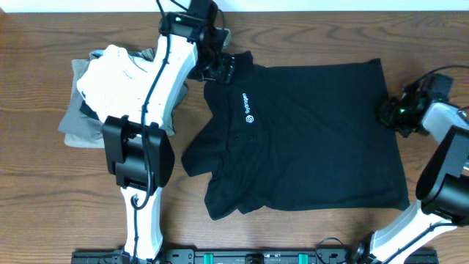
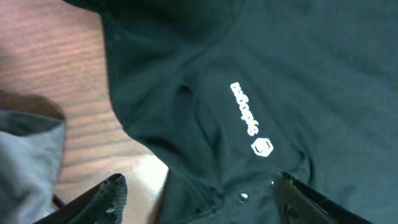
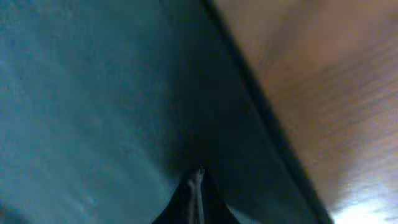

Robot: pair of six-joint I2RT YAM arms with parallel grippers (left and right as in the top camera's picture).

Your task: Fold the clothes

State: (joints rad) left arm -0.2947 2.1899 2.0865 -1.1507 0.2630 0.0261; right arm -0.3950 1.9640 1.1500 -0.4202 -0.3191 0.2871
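Observation:
The black polo shirt (image 1: 308,139) lies spread on the wooden table, with its white logo and lettering (image 1: 248,108) near the upper left. My left gripper (image 1: 217,69) is open over the shirt's upper left corner. In the left wrist view the open jaws (image 2: 205,199) straddle the button placket, just below the logo (image 2: 261,147), with nothing held. My right gripper (image 1: 393,111) is at the shirt's right edge. In the right wrist view its fingers (image 3: 198,186) are shut together on the shirt's fabric (image 3: 93,93) near the hem edge.
A pile of folded garments sits at the left: a white one (image 1: 113,70) on top of grey and olive ones (image 1: 80,128). A grey corner of the pile shows in the left wrist view (image 2: 25,155). Bare wood table (image 1: 44,205) surrounds the shirt.

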